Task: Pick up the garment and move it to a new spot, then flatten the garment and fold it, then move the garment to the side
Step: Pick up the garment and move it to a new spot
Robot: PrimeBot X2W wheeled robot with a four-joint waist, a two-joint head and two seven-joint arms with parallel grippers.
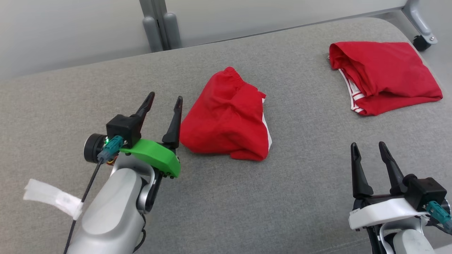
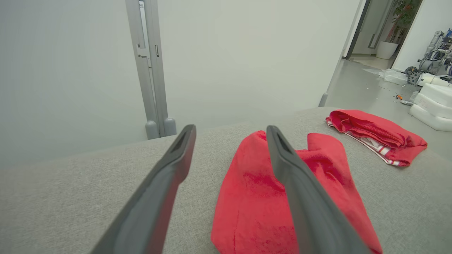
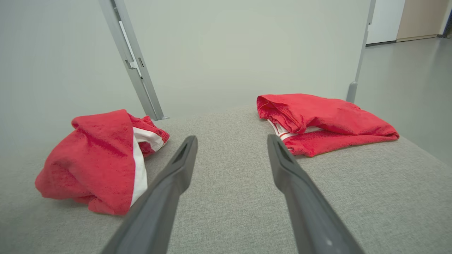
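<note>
Crumpled red shorts (image 1: pixel 226 116) lie mid-table (image 1: pixel 282 183), just beside the left gripper (image 1: pixel 166 96), which is spread wide and empty. The right gripper (image 1: pixel 367 144) is likewise spread and empty. A second red garment (image 1: pixel 385 76) lies far right.

Grey padded surface (image 1: pixel 303 197), woven fabric cover, rounded far edge. Crumpled red garment (image 1: pixel 226 116) lying near middle, bunched up, white stripe showing along right side, gathered waistband toward far edge. Folded red garment (image 1: pixel 385 76) lying toward far right corner, flatter, red-and-white striped trim peeking from its left side. Two garments well apart, grey fabric between.
</note>
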